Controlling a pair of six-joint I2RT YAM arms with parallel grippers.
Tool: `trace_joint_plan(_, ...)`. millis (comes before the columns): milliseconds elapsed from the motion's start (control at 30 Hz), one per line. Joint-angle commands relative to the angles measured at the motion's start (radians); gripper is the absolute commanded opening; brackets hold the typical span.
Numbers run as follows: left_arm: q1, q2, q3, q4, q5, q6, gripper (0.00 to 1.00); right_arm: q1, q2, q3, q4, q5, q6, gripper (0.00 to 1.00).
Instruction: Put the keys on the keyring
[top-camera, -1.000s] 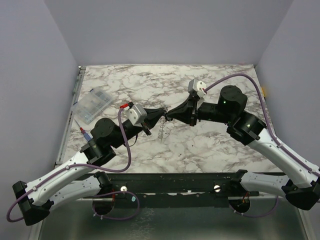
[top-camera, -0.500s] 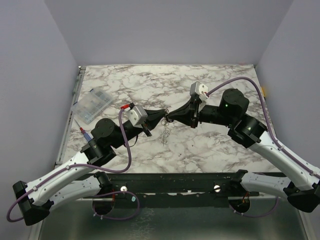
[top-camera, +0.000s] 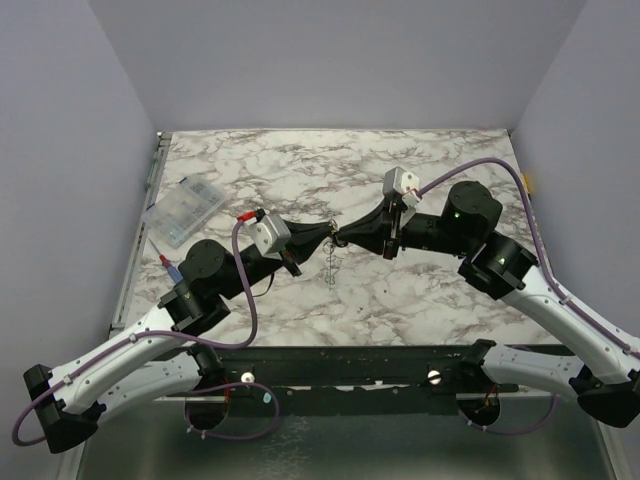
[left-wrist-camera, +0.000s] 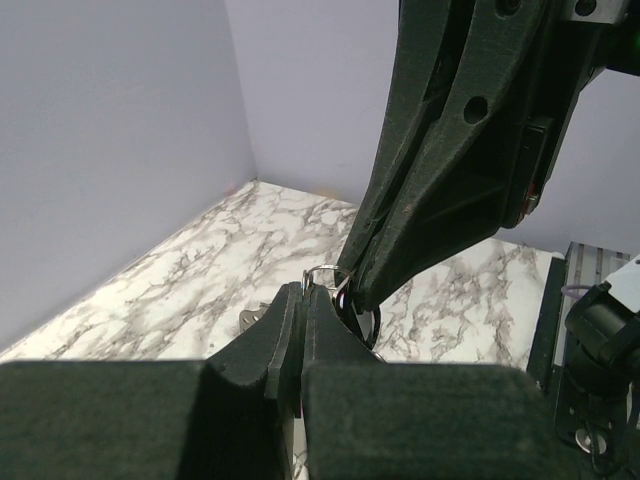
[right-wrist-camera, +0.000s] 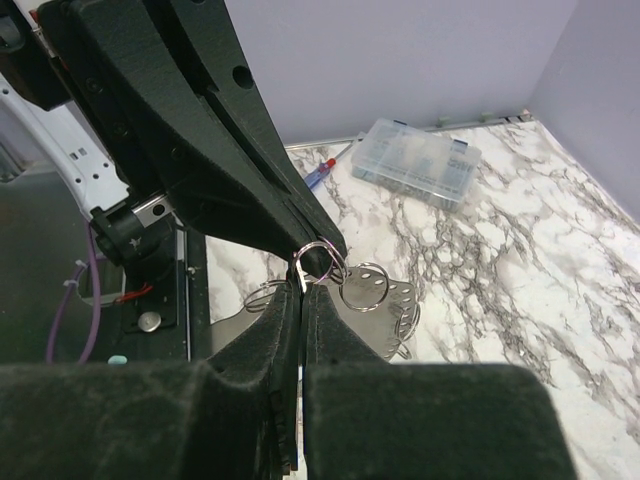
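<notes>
Both grippers meet tip to tip above the middle of the marble table (top-camera: 420, 290). My left gripper (left-wrist-camera: 304, 289) is shut on a thin silvery keyring (left-wrist-camera: 322, 267), pinching its wire. From the opposite side my right gripper (right-wrist-camera: 302, 288) is shut on the same keyring (right-wrist-camera: 337, 260). Further rings and flat perforated metal pieces (right-wrist-camera: 376, 321), which seem to be the keys, hang beneath it. In the top view this bunch (top-camera: 331, 268) dangles below the joined fingertips. Whether a key sits on the ring cannot be told.
A clear plastic box (top-camera: 183, 210) lies at the table's left edge, also seen behind the left arm (right-wrist-camera: 415, 160). A red and blue screwdriver (top-camera: 168, 265) lies near it. Walls close in the table on three sides.
The joined fingertips and the hanging bunch have drifted slightly to the right, and the right wrist has turned a little. Both grippers have stayed shut.
</notes>
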Motion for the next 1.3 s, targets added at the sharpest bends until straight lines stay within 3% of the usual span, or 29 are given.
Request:
trace_joint_plan(0,-0.004,-0.019,0.011,0.074,0.021,-0.02,0.0,0.002,-0.022,-0.015,-0.007,0.013,-0.011,0.07)
trace_joint_plan(100,-0.004,-0.025,0.011,0.069,0.019,-0.02,0.0,0.002,-0.008,0.009,-0.044,0.003,-0.034,0.31)
trace_joint_plan(267,-0.004,-0.026,0.007,0.066,0.017,-0.021,0.0,0.002,-0.008,0.031,-0.077,-0.013,-0.062,0.46)
trace_joint_plan(800,-0.004,0.021,0.015,0.065,-0.028,-0.032,0.0,0.003,0.068,0.15,-0.103,-0.046,0.013,0.49)
trace_joint_plan(1267,-0.004,0.045,0.02,0.088,-0.042,-0.033,0.0,0.002,0.088,0.155,-0.164,0.04,-0.01,0.44)
